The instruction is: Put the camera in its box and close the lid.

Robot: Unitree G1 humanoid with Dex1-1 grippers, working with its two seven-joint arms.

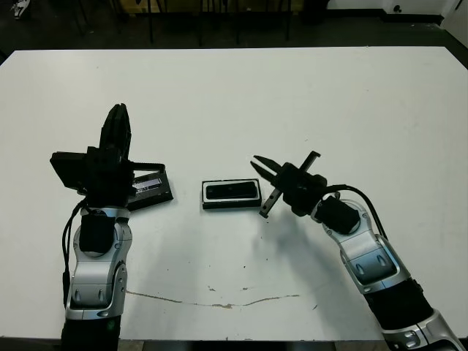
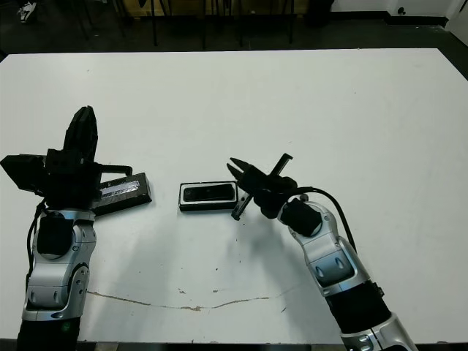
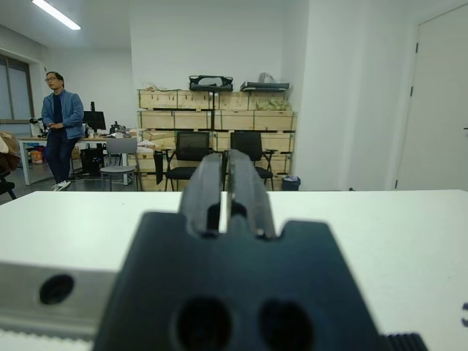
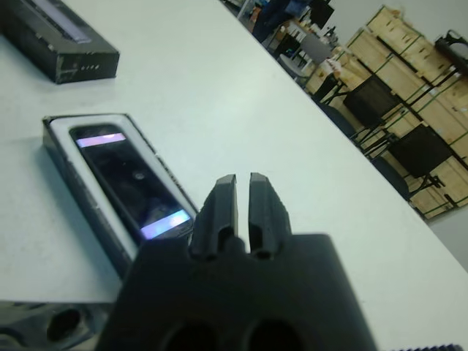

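Camera [image 1: 232,191]: glossy black bar, lying in the box's white recess, frame centre.
Box [image 1: 207,202]: open tray.
Lid [image 1: 151,189]: left of box, silvery strip up.
My right gripper [image 4: 242,202]: fingers together, empty, beside box.
My left gripper [image 3: 226,191]: closed, empty.

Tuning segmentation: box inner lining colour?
White, around the black camera in the box; clearest in right wrist view.

Both grippers, left [image 1: 118,121] and right [image 4: 243,201], have jaws together.
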